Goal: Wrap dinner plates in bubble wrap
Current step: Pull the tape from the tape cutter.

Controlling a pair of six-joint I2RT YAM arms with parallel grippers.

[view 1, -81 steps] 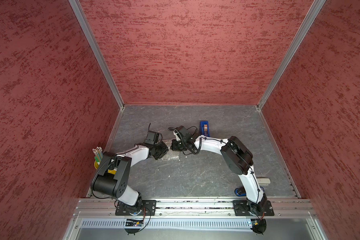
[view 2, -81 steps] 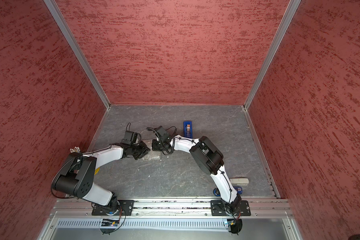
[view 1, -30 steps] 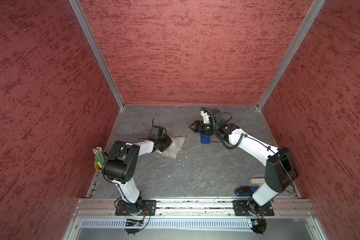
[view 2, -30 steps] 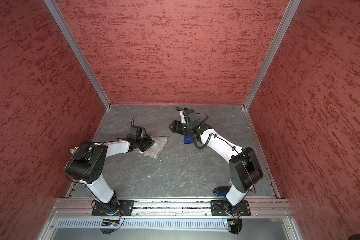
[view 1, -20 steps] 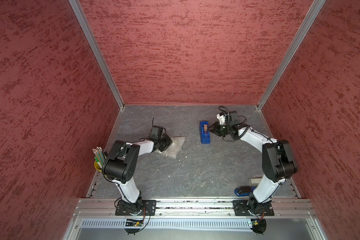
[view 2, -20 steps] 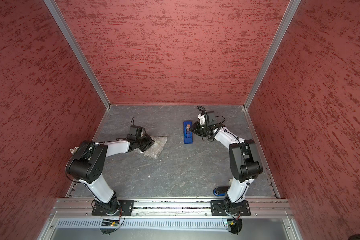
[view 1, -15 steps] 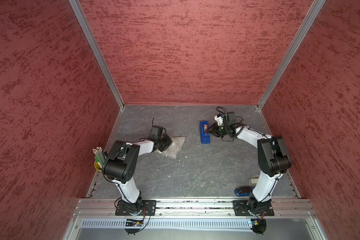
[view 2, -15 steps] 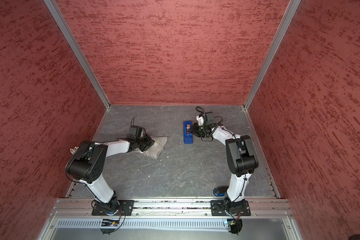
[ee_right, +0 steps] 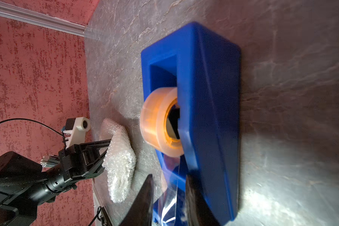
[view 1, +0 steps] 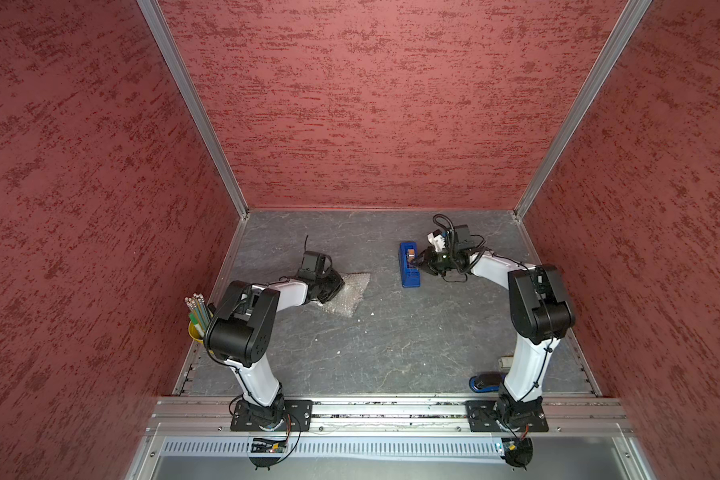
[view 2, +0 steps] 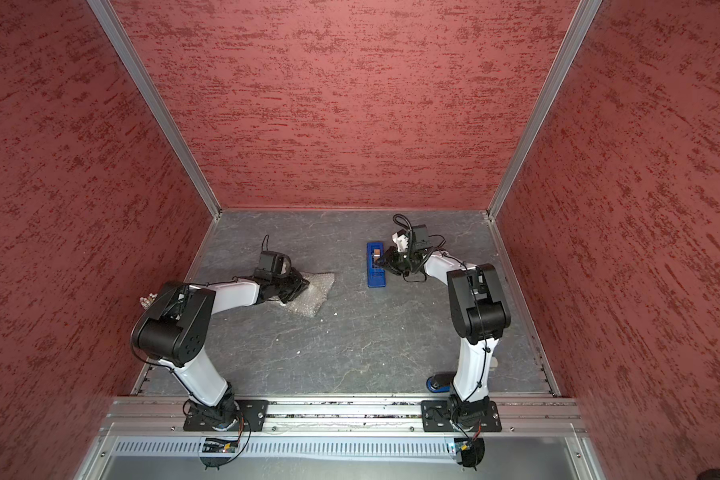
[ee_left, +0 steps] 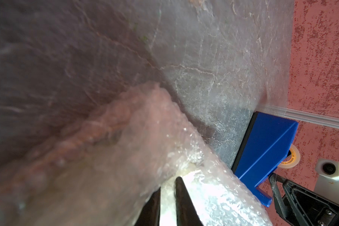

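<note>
Now, right gripper (ee_right: 168, 176): jaws partly apart, straddling the free tape strip (ee_right: 172, 187) that runs from the tape roll (ee_right: 159, 121) in the blue tape dispenser (ee_right: 207, 97). No firm grip on the strip shows yet.
Next, left gripper (ee_left: 168, 184): nearly closed, pinching a fold of the bubble wrap (ee_left: 213, 195).
Bubble wrap: folded into a small bundle lying on the table (view 1: 391, 340), well apart from the tape dispenser. In both top views it juts out from under the left gripper.
Dinner plate: not visible as such; judged to sit inside the bundle.
Step in hand: drawing tape to seal the bundle, as a judgement.
Technique: close squarely on the strip's end, pull along the dispenser's length, then tear down across the cutter. The dispenser looks light and may slide or tip, so the pull should be low and steady. Keep the strip from folding onto itself. The left pinch should hold, or the fold may spring open.
Change from earlier frames: the right arm worked at the bundle, opposite the left gripper, and has since swung away to the dispenser's side. The left gripper stays on the wrap, and the bundle lies about where it lay.
</note>
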